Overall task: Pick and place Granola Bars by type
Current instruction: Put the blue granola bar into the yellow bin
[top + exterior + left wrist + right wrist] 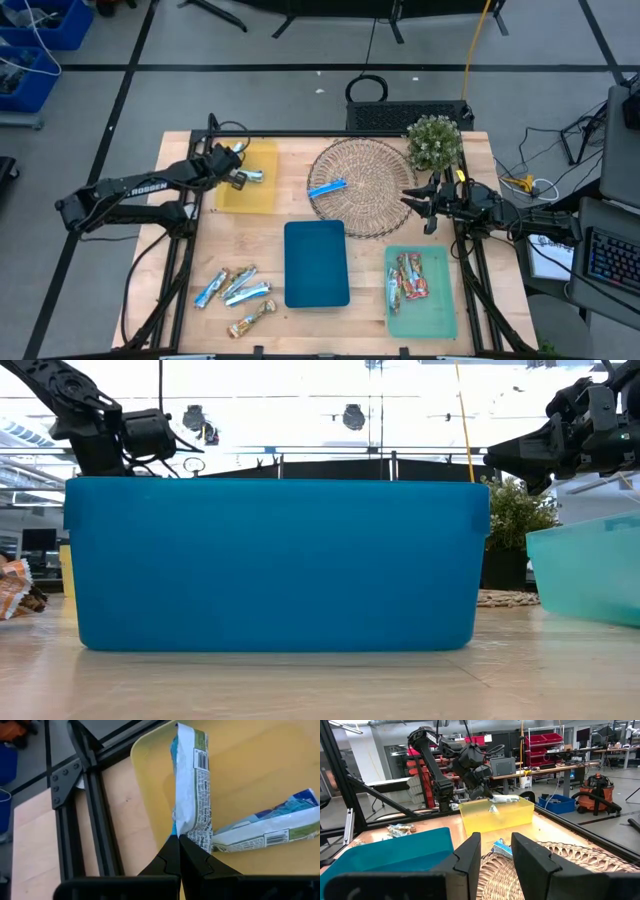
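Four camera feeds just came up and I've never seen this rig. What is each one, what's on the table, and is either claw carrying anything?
It is a robot with two dark arms at a wooden table. One feed looks straight down, one looks level across the tabletop, and one sits on each wrist.

On the table: a yellow plastic tray, a round wicker basket holding one blue-and-silver foil bar, a dark blue tray, a mint-green tray holding red/orange bars, and loose bars near the front left.

The left claw is shut on a blue-and-silver bar above the yellow tray, where another lies. The right claw is open and empty, by the basket.
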